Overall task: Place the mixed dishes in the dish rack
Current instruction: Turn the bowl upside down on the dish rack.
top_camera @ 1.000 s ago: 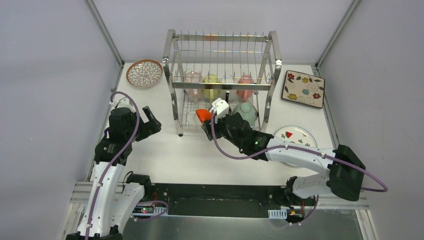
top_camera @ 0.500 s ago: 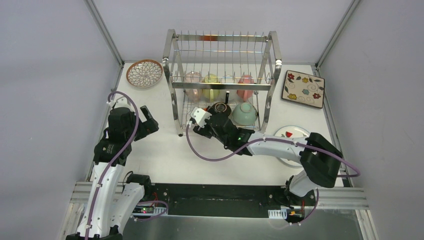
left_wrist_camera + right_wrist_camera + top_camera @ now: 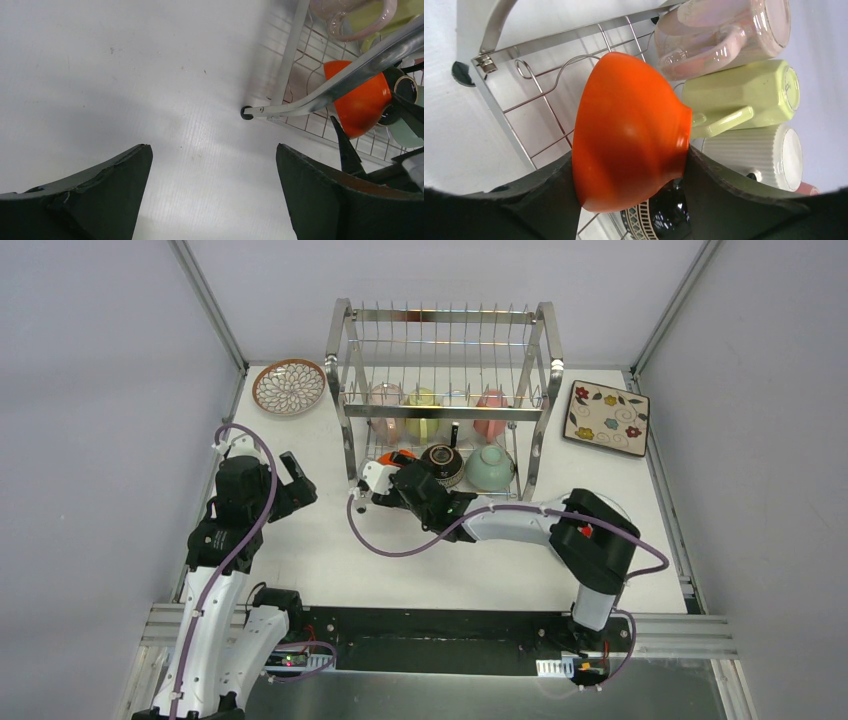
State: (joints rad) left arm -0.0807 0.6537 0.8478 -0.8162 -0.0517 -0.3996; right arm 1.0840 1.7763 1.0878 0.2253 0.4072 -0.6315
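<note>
Glossy orange ceramic bowl (image 3: 624,125), clamped tilted in right gripper (image 3: 626,172) at steel wire dish rack's (image 3: 440,313) lower-tier front-left corner; left gripper (image 3: 212,150) agape, empty; careless release could roll it against pastel cups (image 3: 744,92).

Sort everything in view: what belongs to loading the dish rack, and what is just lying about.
Job: dish rack; orange bowl clamped in the right gripper; brown bowl; mint bowl; pastel cups; petal-pattern plate; square floral plate.

Just there: table; grey side walls. Nothing loose lies about.
</note>
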